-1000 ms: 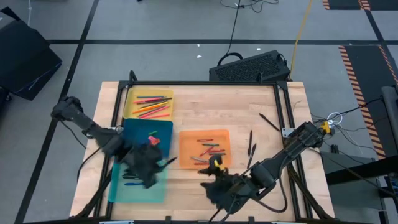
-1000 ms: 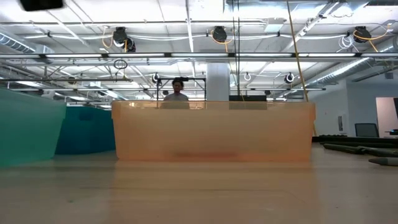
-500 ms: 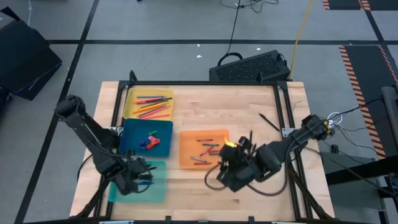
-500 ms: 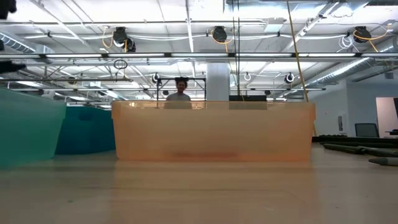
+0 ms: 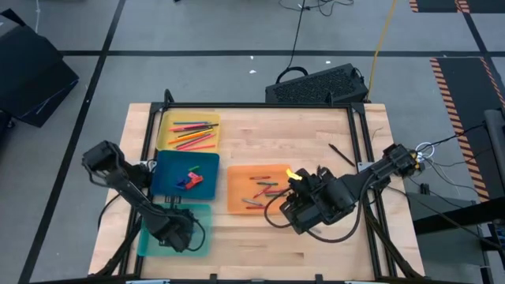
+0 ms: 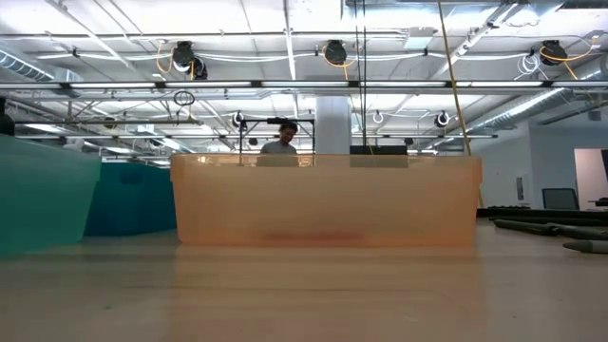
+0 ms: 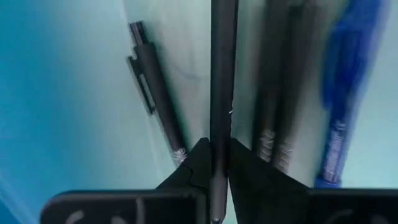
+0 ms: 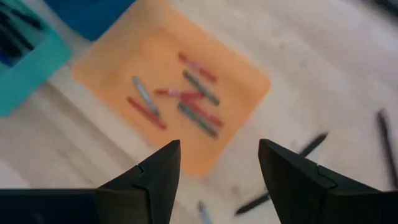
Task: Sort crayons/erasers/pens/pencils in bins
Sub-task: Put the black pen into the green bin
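Four bins stand on the table: yellow (image 5: 189,130) with pencils, dark blue (image 5: 187,173) with erasers, orange (image 5: 259,189) with crayons (image 8: 186,102), and teal (image 5: 175,230) with pens. My left gripper (image 5: 177,229) hangs over the teal bin, shut on a dark pen (image 7: 222,74). Other pens (image 7: 155,93) lie on the teal floor beside it. My right gripper (image 5: 293,207) stands open (image 8: 217,146) above the table by the orange bin's right edge, with nothing between its fingers. Loose pens (image 5: 318,177) lie on the wood right of the orange bin. My left gripper pinches the dark pen between its two fingertips (image 7: 200,163), which sit on the pen's opposite sides (image 7: 217,140). The pen runs lengthwise out past the fingertips over the teal bin's floor. Whether its far end touches the floor I cannot tell.
Another dark pen (image 5: 342,155) lies near the table's right frame. A black case (image 5: 316,85) sits past the far edge. In the low view the orange bin's wall (image 6: 323,199) fills the middle, and a person stands far behind it.
My left gripper has moved down and to the left, over the teal bin. My right gripper has moved from near the front edge toward the far edge and right, beside the orange bin.
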`<action>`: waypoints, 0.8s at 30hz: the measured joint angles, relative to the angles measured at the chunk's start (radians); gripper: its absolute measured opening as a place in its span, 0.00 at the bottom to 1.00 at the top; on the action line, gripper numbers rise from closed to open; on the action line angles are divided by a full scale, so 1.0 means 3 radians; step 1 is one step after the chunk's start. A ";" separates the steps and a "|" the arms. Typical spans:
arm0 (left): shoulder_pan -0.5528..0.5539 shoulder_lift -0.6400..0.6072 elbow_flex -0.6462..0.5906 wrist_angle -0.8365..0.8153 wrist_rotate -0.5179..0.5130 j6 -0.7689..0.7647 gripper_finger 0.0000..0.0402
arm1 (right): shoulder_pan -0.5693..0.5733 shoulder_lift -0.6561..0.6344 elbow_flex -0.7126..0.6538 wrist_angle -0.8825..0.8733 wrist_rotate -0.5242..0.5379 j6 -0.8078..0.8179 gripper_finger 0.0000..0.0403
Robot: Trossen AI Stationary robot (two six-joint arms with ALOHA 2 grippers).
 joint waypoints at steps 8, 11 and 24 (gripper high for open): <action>0.0082 0.0062 0.0032 -0.0079 0.0011 -0.0111 0.20 | 0.0100 -0.0255 -0.0751 0.0018 -0.0584 0.0960 0.54; 0.0087 -0.0060 0.0095 -0.0274 -0.0014 -0.0203 0.28 | 0.0130 -0.0445 -0.1209 0.0080 -0.0767 0.1362 0.55; 0.0050 -0.1262 0.0403 -0.0631 -0.0659 -0.0700 0.61 | -0.0387 -0.0966 -0.3160 0.1229 -0.1418 0.2309 0.49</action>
